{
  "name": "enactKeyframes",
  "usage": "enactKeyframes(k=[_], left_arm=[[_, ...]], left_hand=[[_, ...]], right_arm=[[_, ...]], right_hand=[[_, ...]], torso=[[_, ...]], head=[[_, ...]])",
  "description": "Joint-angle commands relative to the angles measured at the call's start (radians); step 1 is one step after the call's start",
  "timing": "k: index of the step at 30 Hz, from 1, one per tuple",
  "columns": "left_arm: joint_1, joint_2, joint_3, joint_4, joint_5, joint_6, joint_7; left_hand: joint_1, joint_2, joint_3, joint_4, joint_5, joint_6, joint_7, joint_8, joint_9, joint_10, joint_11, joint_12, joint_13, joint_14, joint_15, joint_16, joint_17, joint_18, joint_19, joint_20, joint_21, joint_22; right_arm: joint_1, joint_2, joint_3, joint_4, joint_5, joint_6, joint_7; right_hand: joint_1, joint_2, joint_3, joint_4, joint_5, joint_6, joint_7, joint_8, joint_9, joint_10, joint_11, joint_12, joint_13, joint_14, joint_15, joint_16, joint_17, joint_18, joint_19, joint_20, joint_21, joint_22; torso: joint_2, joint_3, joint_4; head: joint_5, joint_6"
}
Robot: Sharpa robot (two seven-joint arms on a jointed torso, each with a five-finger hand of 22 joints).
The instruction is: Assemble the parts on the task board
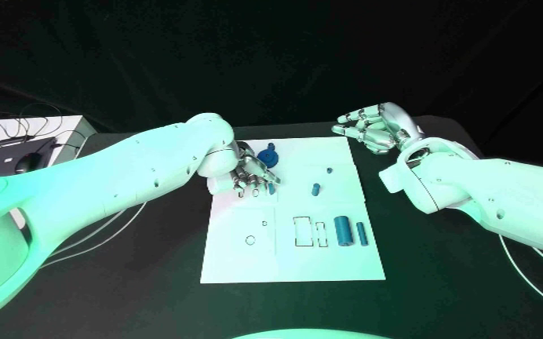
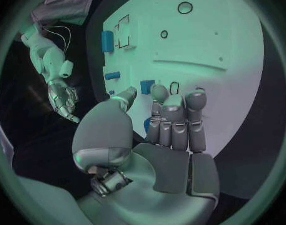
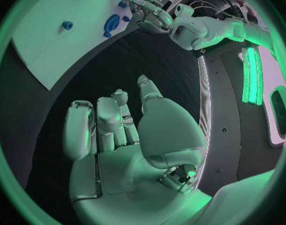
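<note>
Left hand (image 1: 247,173): over the upper left part of the task board (image 1: 271,264), fingers extended side by side and pointing down at the plate, holding nothing; round blue part (image 1: 268,155) just beside it. Task board: white plate mid-table, small blue peg (image 1: 315,191) at centre, two blue cylinders (image 1: 350,231) lying lower right. Right hand (image 1: 373,129): off the board's upper right corner above the black table (image 1: 453,276), fingers loosely curled apart, empty.

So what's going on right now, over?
Left hand open, fingers pointing down above the task board beside a round blue part. Right hand open, raised off the board's far corner. Other blue parts untouched. Nothing in the way.
</note>
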Motion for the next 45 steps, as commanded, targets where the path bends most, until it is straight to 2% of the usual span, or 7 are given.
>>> enactKeyframes(k=[1,18,26,35,38,45], left_arm=[[-0.001,0.005,-0.001,-0.003,-0.006,0.015,-0.001],[-0.004,0.014,-0.003,-0.009,-0.006,0.024,-0.001],[-0.004,0.013,-0.003,-0.011,-0.001,0.033,-0.001],[-0.004,0.012,-0.003,-0.016,0.004,0.039,-0.001],[-0.004,0.013,-0.003,-0.016,0.011,0.042,-0.001],[-0.004,0.011,-0.003,-0.017,0.026,0.046,0.003]], left_hand=[[0.011,0.007,0.001,-0.008,0.0,-0.005,0.0,-0.006,0.0,-0.008,0.001,0.004,-0.001,-0.008,0.001,0.004,0.001,-0.003,0.005,0.004,-0.006,0.002],[0.019,0.019,0.001,-0.032,0.0,-0.006,0.001,-0.009,-0.001,-0.011,0.001,0.007,-0.005,-0.01,0.001,0.005,0.001,-0.003,0.005,0.005,-0.012,0.011],[0.044,0.047,0.016,-0.077,0.0,-0.007,0.0,-0.016,-0.009,-0.013,0.001,0.008,-0.008,-0.012,0.001,0.005,0.0,-0.003,0.004,0.006,-0.016,0.018],[0.06,0.079,0.027,-0.124,0.0,-0.007,-0.002,-0.023,-0.017,-0.013,-0.001,0.009,-0.01,-0.011,0.0,0.007,0.002,-0.003,0.006,0.006,-0.019,0.029],[0.075,0.097,0.051,-0.144,0.001,-0.012,-0.002,-0.031,-0.025,-0.015,-0.002,0.008,-0.01,-0.012,0.0,0.006,0.001,-0.003,0.005,0.006,-0.021,0.03],[0.107,0.138,0.157,-0.227,0.003,-0.02,0.002,-0.053,-0.053,-0.02,-0.002,0.001,-0.015,-0.014,0.0,0.007,0.003,-0.002,0.002,0.009,-0.024,0.034]], right_arm=[[0.0,0.001,0.0,0.0,-0.009,0.009,0.001],[0.0,0.004,0.0,-0.001,-0.01,0.011,0.0],[-0.001,0.006,0.0,-0.003,-0.01,0.013,-0.001],[-0.001,0.008,0.0,-0.003,-0.01,0.013,-0.002],[-0.001,0.008,0.0,-0.003,-0.01,0.013,-0.002],[-0.001,0.009,0.0,-0.003,-0.01,0.013,-0.001]], right_hand=[[-0.007,0.0,0.001,-0.004,-0.003,0.003,0.008,-0.004,0.001,-0.003,-0.007,0.005,0.001,0.0,-0.006,0.002,0.001,0.001,0.072,-0.006,-0.001,0.192],[-0.007,0.0,0.001,-0.004,-0.003,0.003,0.008,-0.004,0.001,-0.003,-0.007,0.005,0.001,0.0,-0.006,0.003,0.001,0.001,0.072,-0.006,-0.001,0.192],[-0.007,0.0,0.001,-0.004,-0.003,0.003,0.008,-0.004,0.001,-0.003,-0.007,0.005,0.001,0.0,-0.006,0.003,0.001,0.001,0.072,-0.006,-0.001,0.192],[-0.007,0.0,0.001,-0.004,-0.003,0.003,0.008,-0.004,0.001,-0.003,-0.007,0.005,0.001,0.0,-0.006,0.003,0.001,0.001,0.072,-0.006,-0.001,0.192],[-0.007,0.0,0.001,-0.004,-0.003,0.003,0.008,-0.004,0.001,-0.003,-0.007,0.005,0.001,0.0,-0.006,0.003,0.001,0.001,0.072,-0.006,-0.001,0.192],[-0.007,0.0,0.001,-0.004,-0.003,0.003,0.008,-0.004,0.001,-0.003,-0.007,0.005,0.001,0.0,-0.006,0.003,0.001,0.001,0.072,-0.006,-0.001,0.192]], torso=[[0.0,0.0,0.0003],[0.0,0.0002,-0.0004],[0.001,0.0007,0.0014],[0.0,0.0002,-0.0002],[0.0,0.0007,0.0004],[0.0,0.0009,0.0004]], head=[[0.0,0.0],[-0.001,-0.004],[0.0,-0.007],[0.0,-0.007],[0.001,-0.008],[0.004,-0.009]])
